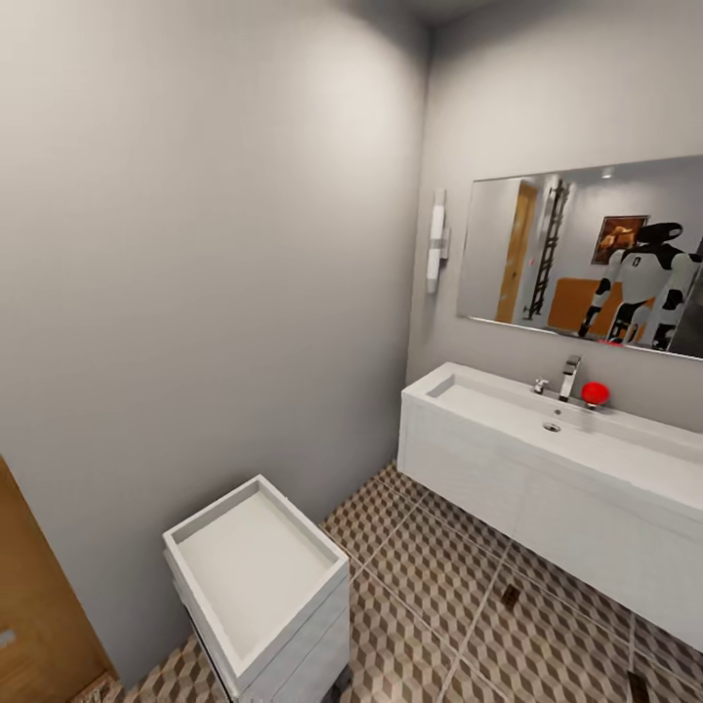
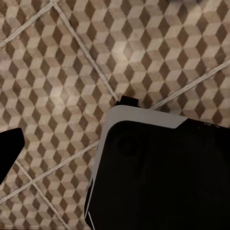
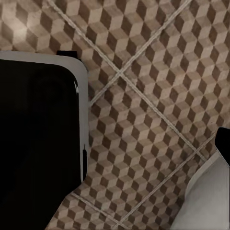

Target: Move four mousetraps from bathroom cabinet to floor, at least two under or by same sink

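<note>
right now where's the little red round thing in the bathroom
In the head view, the small red round object sits at right on the wide white rectangular sink, just right of the chrome faucet and below the wall mirror.

A home bathroom: a wide white rectangular basin [image 1: 547, 415] with chrome faucet [image 1: 568, 378] under a wall mirror [image 1: 586, 256], grey walls, and cube-patterned brown and beige floor tiles [image 1: 439, 586].
</note>
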Controlling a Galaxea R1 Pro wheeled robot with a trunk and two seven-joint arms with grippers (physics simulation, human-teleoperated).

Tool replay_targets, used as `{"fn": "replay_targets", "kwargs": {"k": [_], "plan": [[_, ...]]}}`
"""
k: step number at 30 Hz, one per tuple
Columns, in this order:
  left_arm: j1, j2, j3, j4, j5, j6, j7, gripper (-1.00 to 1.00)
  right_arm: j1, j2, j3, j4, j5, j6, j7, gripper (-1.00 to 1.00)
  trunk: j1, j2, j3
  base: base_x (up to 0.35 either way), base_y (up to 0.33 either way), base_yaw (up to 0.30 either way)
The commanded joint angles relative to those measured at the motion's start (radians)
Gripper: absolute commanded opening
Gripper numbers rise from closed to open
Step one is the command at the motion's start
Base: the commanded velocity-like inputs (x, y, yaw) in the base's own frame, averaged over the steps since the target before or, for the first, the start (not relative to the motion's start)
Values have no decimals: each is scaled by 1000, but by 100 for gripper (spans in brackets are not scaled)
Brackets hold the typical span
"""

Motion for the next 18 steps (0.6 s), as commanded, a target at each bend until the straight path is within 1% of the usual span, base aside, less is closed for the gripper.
{"fn": "replay_targets", "kwargs": {"k": [1, 18], "plan": [[-1, 0, -6, 1, 8, -2, 2, 100, -1, 0, -9, 3, 10, -6, -4, 100, 0, -2, -2, 0, 0, 277], [-1, 1, -6, 1, 8, 0, 1, 100, -1, 0, -9, 3, 9, -5, -3, 100, 0, -2, -2, 0, 0, 277]]}}
